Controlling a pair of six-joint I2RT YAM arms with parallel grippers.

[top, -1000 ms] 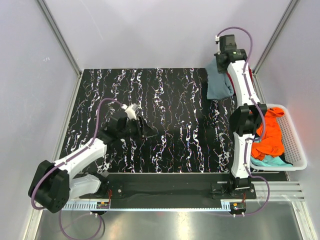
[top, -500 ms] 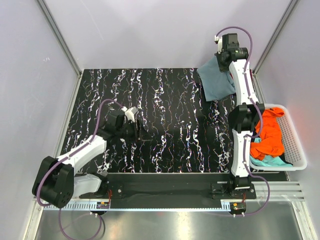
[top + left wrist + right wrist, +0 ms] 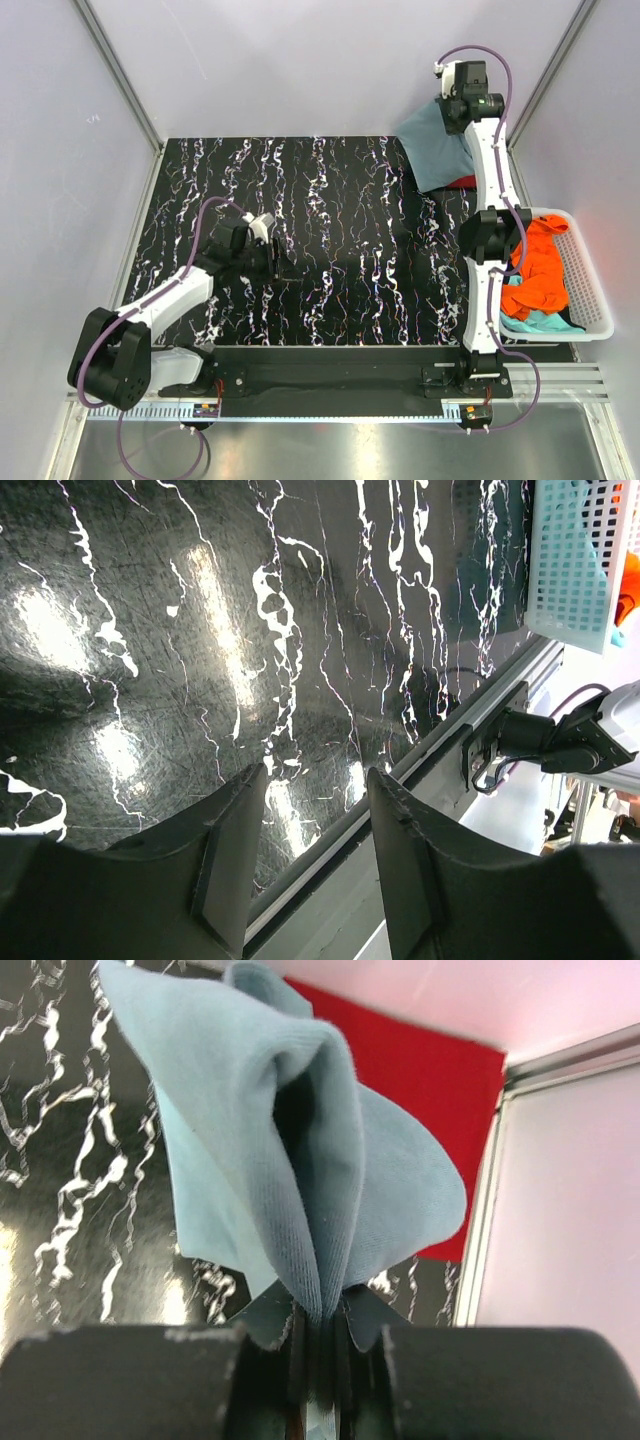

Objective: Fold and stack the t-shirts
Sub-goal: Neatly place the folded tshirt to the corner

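Bright even light, glare patches on table point(image 3: 215, 590)

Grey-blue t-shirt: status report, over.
Right gripper shut on grey-blue t-shirt, held up above dark red t-shirt. Left gripper open, empty. Nothing in the way.

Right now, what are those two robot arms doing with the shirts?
The right arm's fingers are pinched shut on a grey-blue t-shirt, holding it up over the far right corner of the table. A dark red shirt lies there underneath. The left arm's fingers are open and hold nothing, hovering over the table. An orange shirt and a teal shirt wait in the white basket on the right.
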